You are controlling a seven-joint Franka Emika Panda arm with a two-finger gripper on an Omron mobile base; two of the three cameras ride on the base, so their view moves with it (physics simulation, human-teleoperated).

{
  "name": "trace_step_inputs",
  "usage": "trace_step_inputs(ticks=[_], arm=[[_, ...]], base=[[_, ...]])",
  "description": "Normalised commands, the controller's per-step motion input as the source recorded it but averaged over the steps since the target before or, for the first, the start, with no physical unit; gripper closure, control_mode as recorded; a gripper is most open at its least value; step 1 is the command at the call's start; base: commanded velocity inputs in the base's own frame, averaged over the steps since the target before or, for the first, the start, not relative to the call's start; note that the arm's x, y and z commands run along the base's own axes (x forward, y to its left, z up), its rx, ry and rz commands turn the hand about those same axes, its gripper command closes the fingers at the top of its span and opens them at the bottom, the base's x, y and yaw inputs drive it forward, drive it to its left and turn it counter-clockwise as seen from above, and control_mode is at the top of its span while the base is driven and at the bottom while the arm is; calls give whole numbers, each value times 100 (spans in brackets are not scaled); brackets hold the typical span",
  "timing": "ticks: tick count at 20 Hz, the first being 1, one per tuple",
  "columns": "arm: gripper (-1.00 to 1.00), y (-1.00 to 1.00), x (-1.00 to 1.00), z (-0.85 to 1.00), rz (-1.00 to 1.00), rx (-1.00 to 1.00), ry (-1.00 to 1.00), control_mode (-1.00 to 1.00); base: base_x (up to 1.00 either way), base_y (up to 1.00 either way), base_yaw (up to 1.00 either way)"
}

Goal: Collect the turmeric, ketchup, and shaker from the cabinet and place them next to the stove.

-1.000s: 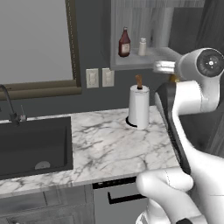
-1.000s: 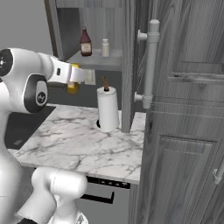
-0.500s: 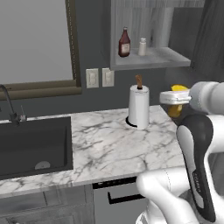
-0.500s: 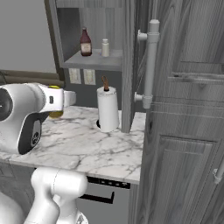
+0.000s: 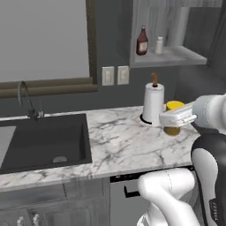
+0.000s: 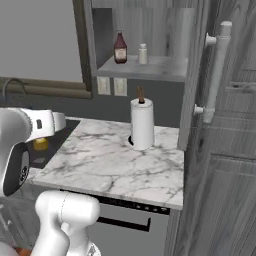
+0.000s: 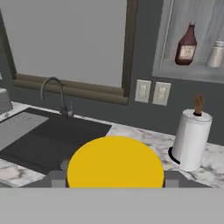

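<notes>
The hand (image 7: pixel 114 181) is clamped on the turmeric (image 7: pixel 115 162), its yellow cap sitting between the two fingertips (image 7: pixel 56 179) in the hand view. From the left base view the jar (image 5: pixel 173 117) hangs under the white wrist, held up off the marble table (image 5: pixel 123 145) and just in front of the paper-towel roll (image 5: pixel 153 104); from the right base view its orange body (image 6: pixel 41 144) peeks out below the forearm, toward the sink side of the table (image 6: pixel 115 165). Beyond the roll, up on the wall, the cabinet (image 5: pixel 170 56) stands open with the ketchup (image 5: pixel 142 41) upright on its shelf and the small pale shaker (image 5: pixel 159 45) just beside it, the two apart. Below the shelf are two light switch plates (image 5: pixel 115 75). Further left sits the black sink (image 5: pixel 42 140) with its curved faucet (image 5: pixel 26 99), under the brown-framed window (image 5: pixel 46 39).
</notes>
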Motion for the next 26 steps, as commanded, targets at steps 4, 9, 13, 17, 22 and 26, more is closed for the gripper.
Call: trace_step_inputs(ticks=[4, 9, 13, 17, 22, 26], arm=[[100, 0, 0, 0, 0, 0, 0, 100], [100, 0, 0, 0, 0, 0, 0, 100], [100, 0, 0, 0, 0, 0, 0, 100], [100, 0, 0, 0, 0, 0, 0, 100], [100, 0, 0, 0, 0, 0, 0, 100], [100, 0, 0, 0, 0, 0, 0, 100]], base=[[-44, 100, 14], [-51, 94, 17], [-50, 86, 25], [-35, 69, 41], [-16, 43, 54], [-15, 29, 57]])
